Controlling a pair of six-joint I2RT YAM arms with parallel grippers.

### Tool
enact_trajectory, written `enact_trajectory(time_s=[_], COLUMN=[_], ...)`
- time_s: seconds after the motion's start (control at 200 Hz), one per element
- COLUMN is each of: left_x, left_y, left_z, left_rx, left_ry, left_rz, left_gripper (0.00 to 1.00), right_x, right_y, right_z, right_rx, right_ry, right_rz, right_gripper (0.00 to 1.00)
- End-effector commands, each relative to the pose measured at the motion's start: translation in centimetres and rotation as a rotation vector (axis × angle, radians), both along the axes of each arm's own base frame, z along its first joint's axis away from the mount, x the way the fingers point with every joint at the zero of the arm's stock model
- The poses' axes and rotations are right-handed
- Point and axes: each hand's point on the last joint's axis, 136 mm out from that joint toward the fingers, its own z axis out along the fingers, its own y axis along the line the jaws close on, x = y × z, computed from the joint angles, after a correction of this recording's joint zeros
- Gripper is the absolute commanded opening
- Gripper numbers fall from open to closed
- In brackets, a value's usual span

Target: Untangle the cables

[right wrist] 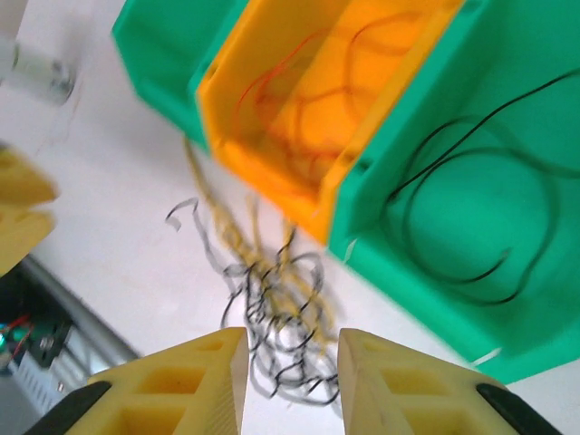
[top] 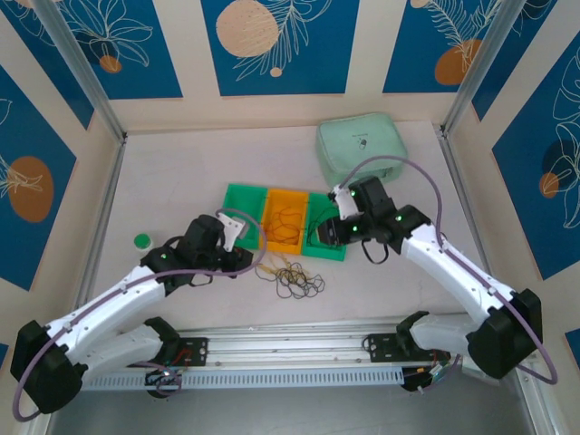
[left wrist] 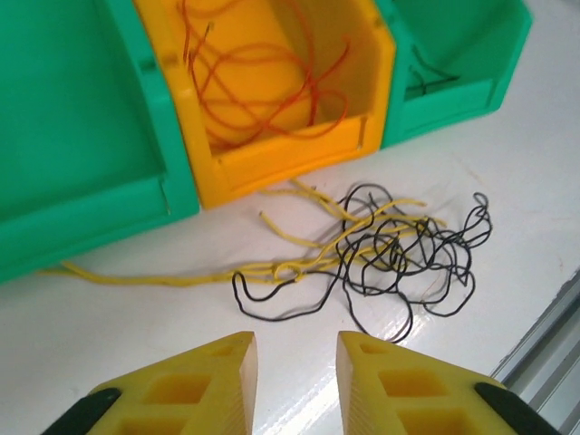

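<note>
A tangle of black and pale yellow cables (top: 294,276) lies on the white table in front of three bins. In the left wrist view this tangle (left wrist: 390,249) is ahead and right of my left gripper (left wrist: 296,362), which is open and empty well above the table. Orange cables (left wrist: 263,82) lie in the orange bin (top: 284,222). One black cable (right wrist: 471,217) curls in the right green bin (top: 328,243). My right gripper (right wrist: 290,372) is open and empty, up in the air near that bin's front, with the tangle (right wrist: 276,308) below it.
An empty green bin (top: 243,210) stands left of the orange one. A mint-green pouch (top: 361,145) sits at the back right. A small bottle with a green cap (top: 142,241) stands at the left. A metal rail (top: 290,349) runs along the near edge.
</note>
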Motion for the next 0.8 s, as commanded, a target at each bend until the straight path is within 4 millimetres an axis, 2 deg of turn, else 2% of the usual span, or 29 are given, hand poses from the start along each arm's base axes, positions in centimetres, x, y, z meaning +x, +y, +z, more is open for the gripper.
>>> enact_trajectory(time_s=[0.0, 0.21, 0.315, 0.415, 0.53, 0.665, 0.795], left_x=[0.0, -0.4, -0.8, -1.3, -1.2, -0.4, 0.5], left_y=[-0.5, 0.3, 0.7, 1.1, 1.1, 0.0, -0.9], left_z=[-1.2, -3.1, -3.9, -4.8, -5.4, -5.0, -4.8], left_rx=[-0.057, -0.061, -0.035, -0.015, -0.024, -0.086, -0.094], left_ry=[0.056, 0.093, 0.124, 0.154, 0.155, 0.118, 0.092], left_rz=[0.032, 0.092, 0.103, 0.113, 0.122, 0.114, 0.084], left_gripper=[0.30, 0.29, 0.22, 0.20, 0.20, 0.30, 0.31], right_x=[-3.4, -6.8, -7.7, -7.7, -7.4, -6.8, -6.3], right_y=[1.0, 2.6, 3.3, 3.8, 4.7, 5.6, 5.4], right_z=[-1.5, -4.3, -5.5, -6.6, -7.0, -7.0, -7.2], right_rx=[-0.003, -0.091, -0.131, -0.159, -0.157, -0.144, -0.155], right_ry=[0.081, 0.137, 0.157, 0.178, 0.179, 0.171, 0.174], right_rz=[0.028, 0.067, 0.088, 0.086, 0.095, 0.099, 0.081], right_gripper=[0.32, 0.33, 0.33, 0.33, 0.33, 0.33, 0.34])
